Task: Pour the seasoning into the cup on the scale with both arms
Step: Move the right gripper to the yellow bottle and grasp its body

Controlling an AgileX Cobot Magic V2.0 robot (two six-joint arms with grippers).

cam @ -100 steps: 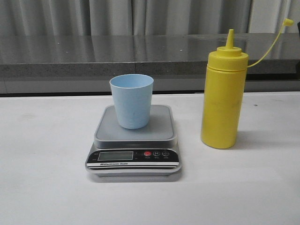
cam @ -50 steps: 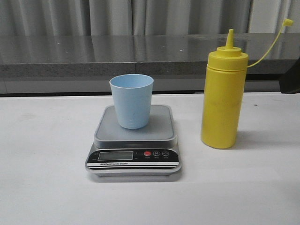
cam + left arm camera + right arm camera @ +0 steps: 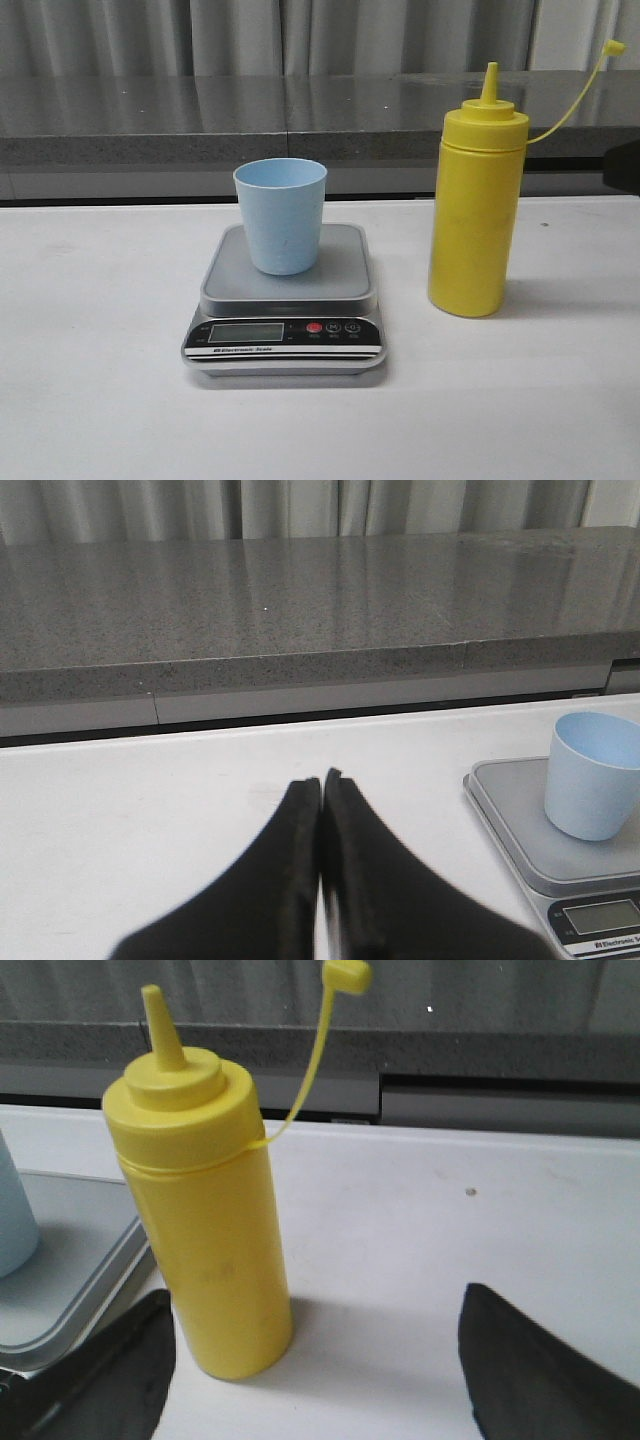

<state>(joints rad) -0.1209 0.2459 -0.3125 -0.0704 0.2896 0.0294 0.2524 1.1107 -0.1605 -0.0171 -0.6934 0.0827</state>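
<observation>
Nothing is poured yet: bottle (image 3: 476, 210) stands untouched at 3 o'clock of the cup (image 3: 281, 214) on the scale (image 3: 286, 300). Right claw (image 3: 310, 1380) spread, left claw (image 3: 321, 810) pressed together.

One seasoning bottle (image 3: 473, 215), yellow, stands on the white worktop (image 3: 100, 350). One pale blue cup (image 3: 281, 215) sits on one silver-grey scale (image 3: 286, 300). The scale's front panel carries three buttons (one red, two dark) and one display. Two black grippers show in the wrist views: the left gripper (image 3: 321, 785) and the right gripper (image 3: 320, 1360). One tethered cap (image 3: 615, 47) hangs off the bottle.
</observation>
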